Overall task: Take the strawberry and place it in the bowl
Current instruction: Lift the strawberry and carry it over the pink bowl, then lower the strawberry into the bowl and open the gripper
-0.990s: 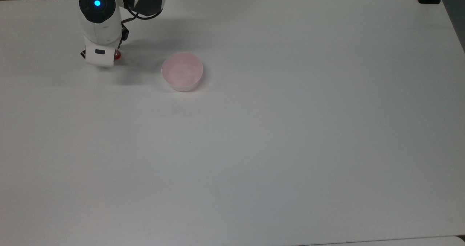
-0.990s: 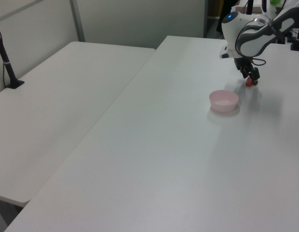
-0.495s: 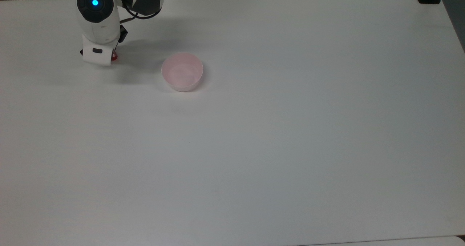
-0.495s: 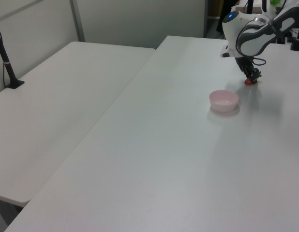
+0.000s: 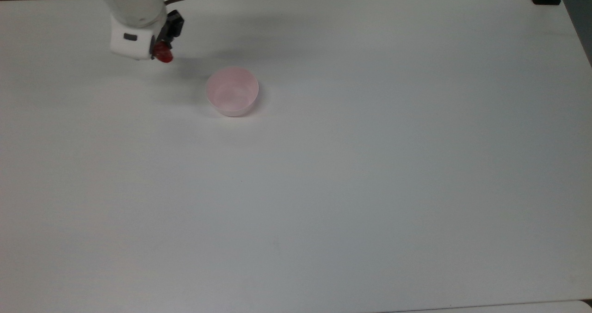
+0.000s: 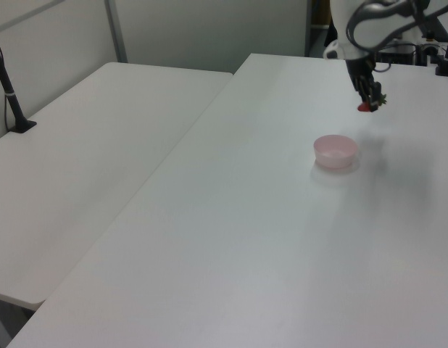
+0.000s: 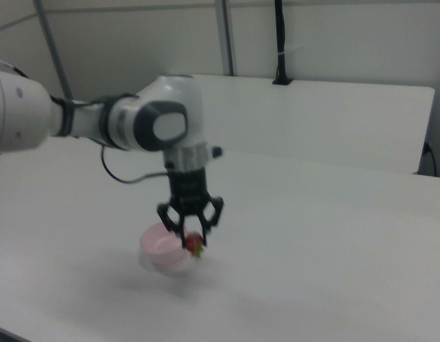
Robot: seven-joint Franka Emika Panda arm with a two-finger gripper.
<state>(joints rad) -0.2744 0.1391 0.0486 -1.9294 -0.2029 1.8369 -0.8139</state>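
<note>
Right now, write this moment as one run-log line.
gripper: shut on strawberry | strawberry: off table | bowl: empty | stage: carrying

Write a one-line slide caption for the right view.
Robot gripper holds the strawberry above the table, beside the pink bowl.

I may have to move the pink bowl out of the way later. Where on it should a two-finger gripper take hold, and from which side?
Grip the bowl by its rim, coming straight down from above with one finger inside the wall and one outside. It stands upright and open on the table, its wall looks thin, and its round body seems too wide to span.
</note>
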